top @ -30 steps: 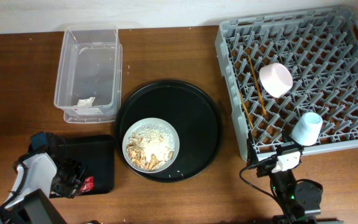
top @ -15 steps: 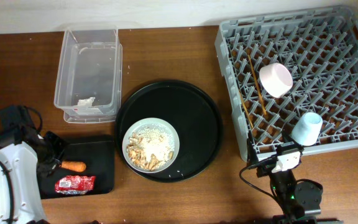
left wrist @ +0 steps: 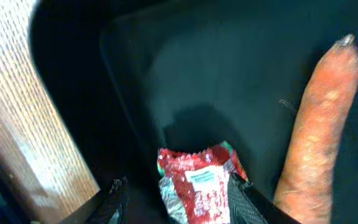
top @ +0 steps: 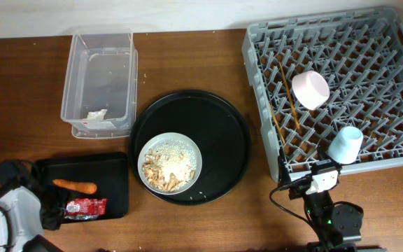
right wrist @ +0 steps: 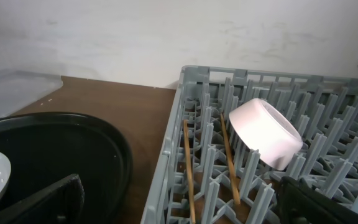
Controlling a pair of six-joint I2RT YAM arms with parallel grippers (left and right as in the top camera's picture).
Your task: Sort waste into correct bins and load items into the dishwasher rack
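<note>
The overhead view is bright and even; the wood table [top: 187, 63] carries a mild sheen and shadows stay faint. The clear tub [top: 75, 77] at 11 o'clock shows pale reflections. The left wrist view is dim: the black tray [left wrist: 229, 74] swallows detail, the carrot [left wrist: 319, 124] at 3 o'clock is soft, the wrapper [left wrist: 197, 183] at 6 o'clock glints, and the fingertips [left wrist: 114, 200] of the left gripper [left wrist: 178, 202] are dark blurs. In the right wrist view the wall [right wrist: 135, 37] is bright, the bowl [right wrist: 266, 134] nearly washed out, and the fingers [right wrist: 42, 199] of the right gripper [right wrist: 185, 200] at 5 and 7 o'clock dark and unfocused.
</note>
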